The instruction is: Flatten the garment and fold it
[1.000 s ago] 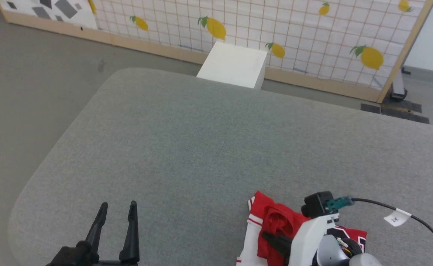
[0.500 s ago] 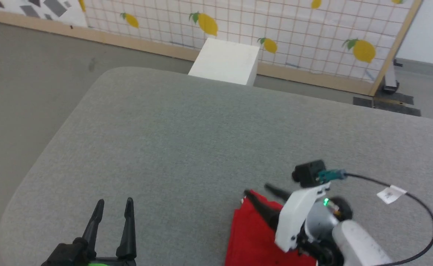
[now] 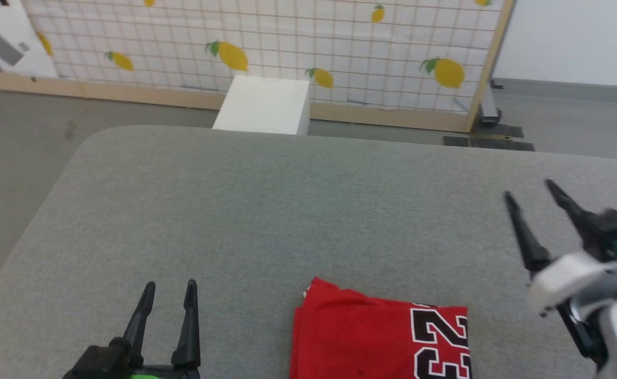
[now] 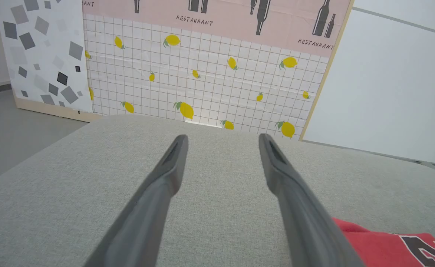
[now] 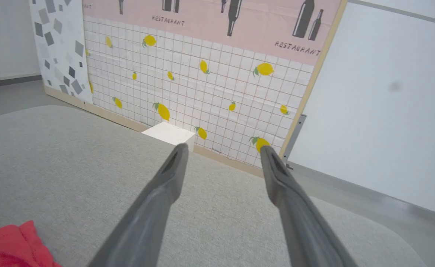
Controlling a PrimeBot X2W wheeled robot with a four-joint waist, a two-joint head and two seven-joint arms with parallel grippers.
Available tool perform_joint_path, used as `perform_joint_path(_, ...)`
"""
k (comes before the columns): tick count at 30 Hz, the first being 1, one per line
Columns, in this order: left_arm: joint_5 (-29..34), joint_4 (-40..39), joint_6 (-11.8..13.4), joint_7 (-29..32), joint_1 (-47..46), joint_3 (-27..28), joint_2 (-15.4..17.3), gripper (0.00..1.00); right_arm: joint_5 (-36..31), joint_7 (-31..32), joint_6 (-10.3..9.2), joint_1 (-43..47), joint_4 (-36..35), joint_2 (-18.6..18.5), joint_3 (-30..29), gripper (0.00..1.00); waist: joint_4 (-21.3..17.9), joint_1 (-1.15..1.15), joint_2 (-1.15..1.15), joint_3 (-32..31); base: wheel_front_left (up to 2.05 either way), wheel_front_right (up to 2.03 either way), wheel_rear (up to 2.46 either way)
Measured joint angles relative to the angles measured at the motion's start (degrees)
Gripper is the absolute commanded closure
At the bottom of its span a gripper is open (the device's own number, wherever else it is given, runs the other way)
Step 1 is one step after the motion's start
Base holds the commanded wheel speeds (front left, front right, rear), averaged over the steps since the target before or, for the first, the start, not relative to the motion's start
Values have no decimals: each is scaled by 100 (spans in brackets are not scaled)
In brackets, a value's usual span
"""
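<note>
The garment (image 3: 376, 337) lies on the grey, fabric-covered tabletop (image 3: 287, 210) close to its near edge. It is folded into a compact red rectangle, with layered edges along its left side and the black, white-outlined numerals "23" facing up on its right part. Its near end runs out of the head view, so how far it reaches toward the robot cannot be told. The left pincer (image 3: 171, 284) sits at the lower left of the head view, to the left of the garment and apart from it. Its two dark fingers stand apart and point away from the robot with nothing between them. In the left wrist view those fingers frame bare grey cloth, and a corner of the garment (image 4: 388, 241) with part of a numeral shows at the lower right. The right pincer (image 3: 528, 189) is at the right of the head view, somewhat blurred, farther up the tabletop than the garment and well clear of it. Its fingers are spread and empty and lean a little to the left. It seems to be raised above the surface, though the blur makes that hard to judge. In the right wrist view a red fold of the garment (image 5: 9, 244) shows in the lower left corner. Beyond the far edge of the tabletop a white box (image 3: 263, 105) stands on the grey floor (image 3: 19, 142) against a panel (image 3: 287, 42) printed with a grid and lemons.
</note>
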Motion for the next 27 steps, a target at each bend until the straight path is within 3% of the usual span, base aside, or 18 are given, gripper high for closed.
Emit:
perform_joint_path(7, 5, -123, -1, 0, 5, -10, -2, 0, -167, -568, 0, 1257, -938, 605, -1073, 0, -289, 0, 0, -13, 0, 0, 0)
perform_joint_path(17, 16, -282, -2, 0, 57, -41, -2, 0, -322, -813, 0, 2371, -1618, 1180, -1203, 0, -439, 0, 0, 20, 0, 0, 0)
perform_joint_path(27, 16, -282, -2, 1, 53, -83, -2, 0, -68, -342, 0, 2377, -1681, 1202, -1081, 0, -409, 0, 0, 115, 0, 0, 0)
